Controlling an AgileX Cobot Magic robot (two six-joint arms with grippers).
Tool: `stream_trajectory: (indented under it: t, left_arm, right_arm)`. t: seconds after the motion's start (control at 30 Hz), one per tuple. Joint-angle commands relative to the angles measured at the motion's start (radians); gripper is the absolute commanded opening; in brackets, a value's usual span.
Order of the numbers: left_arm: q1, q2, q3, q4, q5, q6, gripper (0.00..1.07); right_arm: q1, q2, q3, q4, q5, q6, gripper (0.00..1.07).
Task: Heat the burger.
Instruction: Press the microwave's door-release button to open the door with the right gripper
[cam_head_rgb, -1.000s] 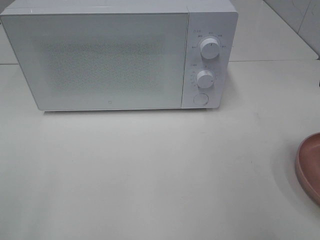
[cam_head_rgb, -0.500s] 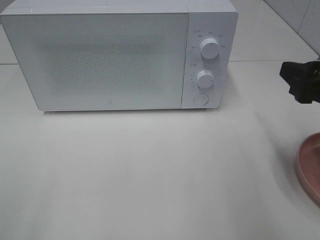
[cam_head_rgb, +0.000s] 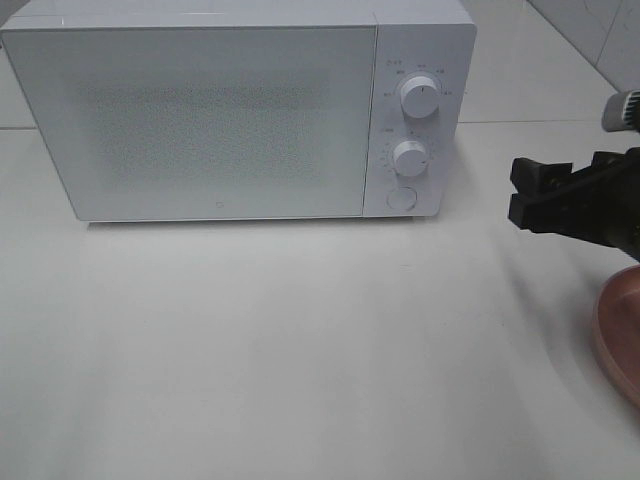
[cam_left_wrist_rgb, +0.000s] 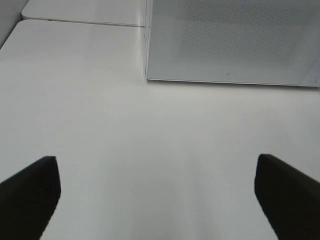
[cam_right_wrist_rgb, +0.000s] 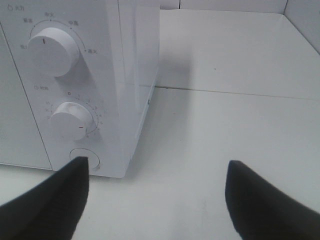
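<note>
White microwave, door shut: the right gripper, jaws apart and empty, hangs just off its control side, seemingly lined up on the round door button. The left gripper, spread wide, hovers before the door. The burger is nowhere in view.

White microwave, door shut, pink plate
</note>
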Motion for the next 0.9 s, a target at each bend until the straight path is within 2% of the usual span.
stream_trajectory:
  t: [0.03, 0.07, 0.13, 0.17, 0.23, 0.27, 0.4, 0.6, 0.9]
  left_arm:
    - [-0.009, -0.022, 0.0, -0.005, -0.008, 0.0, 0.98]
    - [-0.009, -0.022, 0.0, -0.005, -0.008, 0.0, 0.98]
    - [-0.009, -0.022, 0.0, -0.005, -0.008, 0.0, 0.98]
    - [-0.009, -0.022, 0.0, -0.005, -0.008, 0.0, 0.98]
    - [-0.009, -0.022, 0.0, -0.005, -0.008, 0.0, 0.98]
    - [-0.009, -0.022, 0.0, -0.005, -0.008, 0.0, 0.98]
    - [-0.009, -0.017, 0.0, -0.005, -0.008, 0.0, 0.98]
    - [-0.009, -0.015, 0.0, -0.005, -0.008, 0.001, 0.98]
    - [-0.009, -0.015, 0.0, -0.005, -0.008, 0.001, 0.98]
  right_arm:
    - [0.086, 0.045, -0.001, 0.15, -0.118, -0.097, 0.74]
    - [0.086, 0.045, -0.001, 0.15, -0.118, -0.097, 0.74]
    - [0.163, 0.074, -0.001, 0.241, -0.187, -0.125, 0.74]
    - [0.163, 0.074, -0.001, 0.241, -0.187, -0.125, 0.74]
    - [0.258, 0.098, -0.001, 0.35, -0.254, -0.129, 0.74]
    - [0.258, 0.098, -0.001, 0.35, -0.254, -0.129, 0.74]
    - [0.364, 0.117, -0.005, 0.44, -0.295, -0.133, 0.74]
    - [0.471, 0.117, -0.005, 0.535, -0.309, -0.136, 0.74]
    - [0.559, 0.117, -0.005, 0.598, -0.308, -0.136, 0.74]
